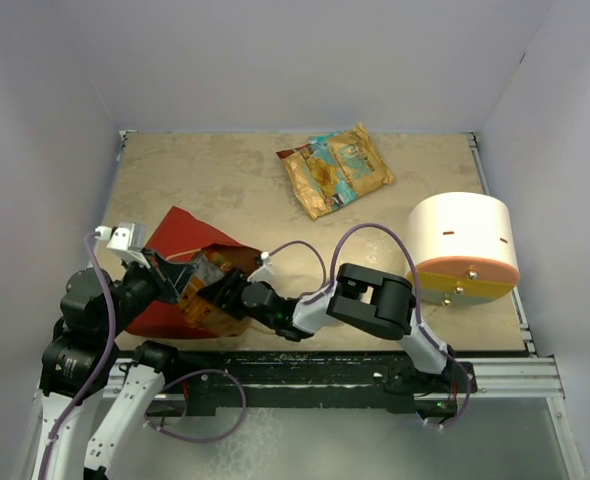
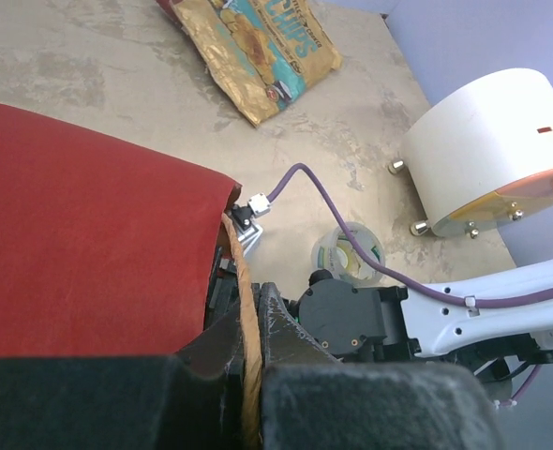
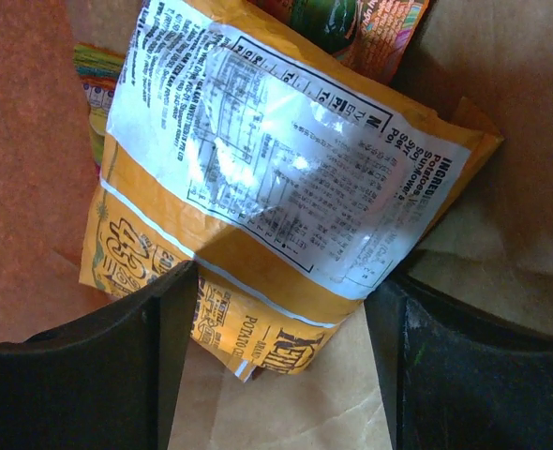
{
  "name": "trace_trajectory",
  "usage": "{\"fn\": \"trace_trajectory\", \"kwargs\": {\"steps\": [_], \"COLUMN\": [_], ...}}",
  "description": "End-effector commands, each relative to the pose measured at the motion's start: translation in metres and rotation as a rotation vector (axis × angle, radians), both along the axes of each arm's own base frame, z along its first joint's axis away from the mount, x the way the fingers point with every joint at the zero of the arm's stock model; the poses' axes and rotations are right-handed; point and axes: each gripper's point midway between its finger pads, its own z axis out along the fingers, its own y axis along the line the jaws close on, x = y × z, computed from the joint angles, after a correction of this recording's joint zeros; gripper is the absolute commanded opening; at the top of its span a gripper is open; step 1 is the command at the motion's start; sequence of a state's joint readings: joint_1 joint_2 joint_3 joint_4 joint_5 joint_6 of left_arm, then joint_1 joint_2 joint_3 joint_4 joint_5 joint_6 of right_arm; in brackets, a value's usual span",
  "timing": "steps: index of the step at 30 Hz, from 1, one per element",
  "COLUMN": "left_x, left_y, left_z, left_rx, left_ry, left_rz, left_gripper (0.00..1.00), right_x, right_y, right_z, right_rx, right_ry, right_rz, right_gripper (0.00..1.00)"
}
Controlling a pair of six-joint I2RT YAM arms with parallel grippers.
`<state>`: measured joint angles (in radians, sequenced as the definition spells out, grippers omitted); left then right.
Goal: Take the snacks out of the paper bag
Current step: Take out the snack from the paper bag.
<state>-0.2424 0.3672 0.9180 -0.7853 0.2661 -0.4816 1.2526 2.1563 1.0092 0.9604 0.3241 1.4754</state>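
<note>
On the table [image 1: 225, 170], my left claw [image 2: 250, 361] pinches the bag [image 2: 70, 244] rim to keep it open; my right claw [image 3: 281, 291] is spread around an orange packet [image 3: 258, 159].

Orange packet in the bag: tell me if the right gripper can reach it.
Probably yes: the right gripper is open around the orange packet, nothing between; the left gripper holds the paper bag by its rim.

The orange packet [image 3: 286, 187] reads "POTATO" and "Potatoes, Sunflower"; the golden-tan packet [image 2: 258, 47] reads "CHIPS".
</note>
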Motion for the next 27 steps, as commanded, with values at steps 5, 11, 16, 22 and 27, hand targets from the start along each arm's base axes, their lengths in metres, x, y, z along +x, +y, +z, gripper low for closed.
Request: {"fn": "trace_trajectory", "kwargs": {"steps": [5,11,16,22,27], "left_x": [0.001,-0.002,0.0,-0.003,-0.006], "left_y": [0.001,0.002,0.002,0.009,0.019], "left_z": [0.016,0.018,0.016,0.02,0.022], "left_rx": [-0.008,-0.011,-0.007,-0.015,-0.023], "left_ry": [-0.08,-0.095,-0.082,-0.103,-0.112], "left_rz": [0.003,0.001,0.005,0.046,0.108], "left_gripper": [0.0,0.0,0.0,0.0,0.0], "right_x": [0.032,0.049,0.053,0.055,0.053], "right_y": [0.018,0.025,0.016,-0.003,-0.027], "right_z": [0.022,0.06,0.09,0.133,0.148], "right_rx": [0.036,0.066,0.07,0.047,-0.015], "right_ry": [0.0,-0.119,-0.226,-0.417,-0.524], "right_rz": [-0.098,-0.115,-0.128,-0.136,-0.157], "right_gripper": [0.58,0.31,0.11,0.0,0.0]}}
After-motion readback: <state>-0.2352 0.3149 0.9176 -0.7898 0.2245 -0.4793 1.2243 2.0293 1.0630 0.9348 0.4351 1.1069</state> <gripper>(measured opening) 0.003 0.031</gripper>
